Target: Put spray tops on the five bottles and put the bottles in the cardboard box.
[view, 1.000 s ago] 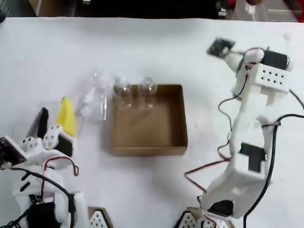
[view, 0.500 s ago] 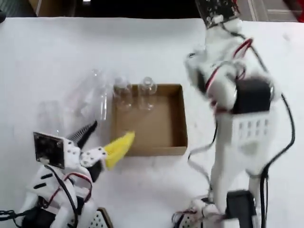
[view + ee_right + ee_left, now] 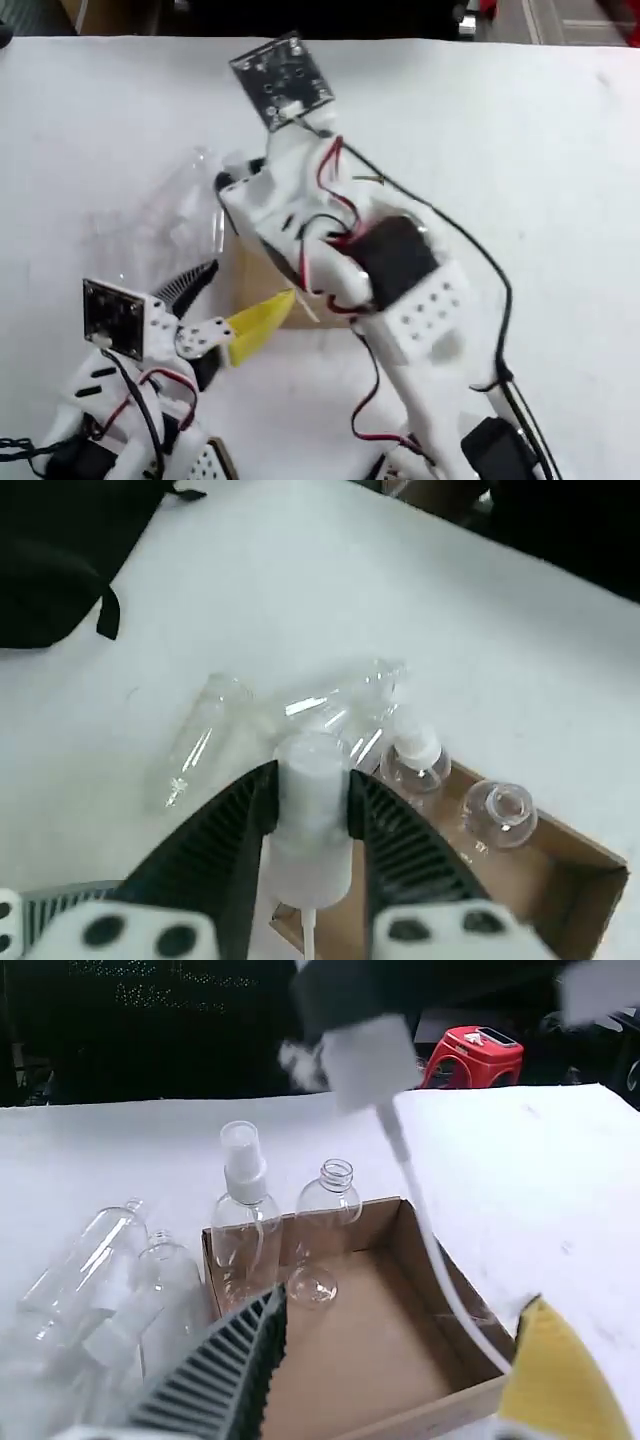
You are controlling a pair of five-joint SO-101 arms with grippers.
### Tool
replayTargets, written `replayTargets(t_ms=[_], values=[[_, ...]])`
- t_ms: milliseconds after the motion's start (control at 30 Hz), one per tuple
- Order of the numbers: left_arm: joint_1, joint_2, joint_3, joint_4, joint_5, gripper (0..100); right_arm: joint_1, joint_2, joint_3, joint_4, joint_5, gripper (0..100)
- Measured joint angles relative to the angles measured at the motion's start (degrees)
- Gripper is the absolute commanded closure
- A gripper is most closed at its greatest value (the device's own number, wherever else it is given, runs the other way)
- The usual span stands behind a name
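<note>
— Where was the right claw [image 3: 312, 780]?

— Above the cardboard box [image 3: 570, 900]. Its two black fingers [image 3: 225, 830] were clamped tight on a white spray top [image 3: 308, 855]. The thin tube [image 3: 432, 1260] of that top hung down over the open inside of the box.

— And the arm behind it?

— Seen from the high camera, the right arm [image 3: 400, 270] lay stretched across the box and covered most of it. A strip of cardboard showed by the near corner on the left arm's side.

— What stood in the box?

— Two clear bottles, upright and side by side at the far wall. The capped bottle [image 3: 243, 1230] already wore a white spray top. The open bottle [image 3: 330, 1215] beside it had a bare neck.

— And the others?

— The lying bottles [image 3: 95, 1280] rested on their sides on the white table [image 3: 520, 150], just outside the box wall on the left arm's side. They were bunched together and overlapped, so I could not count them with any certainty.

— The left claw [image 3: 250, 283]?

— Spread wide and holding nothing. One finger was black and ribbed [image 3: 235, 1370], the other yellow [image 3: 560, 1370]. It hung near the box's front corner on its own side and faced into the box, with the two upright bottles straight ahead of it.
</note>
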Motion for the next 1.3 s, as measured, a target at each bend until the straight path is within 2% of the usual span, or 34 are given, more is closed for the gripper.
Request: replayTargets(t_ms=[200, 333, 500, 800, 967, 1300], values=[[-1.4, 0.0, 0.1, -0.5, 0.0, 67, -1.6, -0.5, 6.8, -2.5, -0.4, 98.3], [-6.2, 0.0, 4.1, -6.2, 0.0, 67, -3.8, -4.9, 7.2, -2.5, -0.4, 98.3], [-7.3, 0.1, 7.0, -10.4, 0.0, 67, -4.9, -9.1, 7.2, -0.4, -0.4, 98.3], [-7.7, 0.1, 7.0, -10.6, 0.0, 67, -4.0, -11.6, 7.2, 2.5, -0.3, 98.3], [-10.0, 0.3, 7.0, -10.6, 0.0, 67, -3.9, -11.6, 7.2, 4.7, 4.0, 98.3], [-10.5, 0.3, 7.0, -10.6, 0.0, 67, -3.9, -11.7, 7.2, 5.5, 4.7, 98.3]])
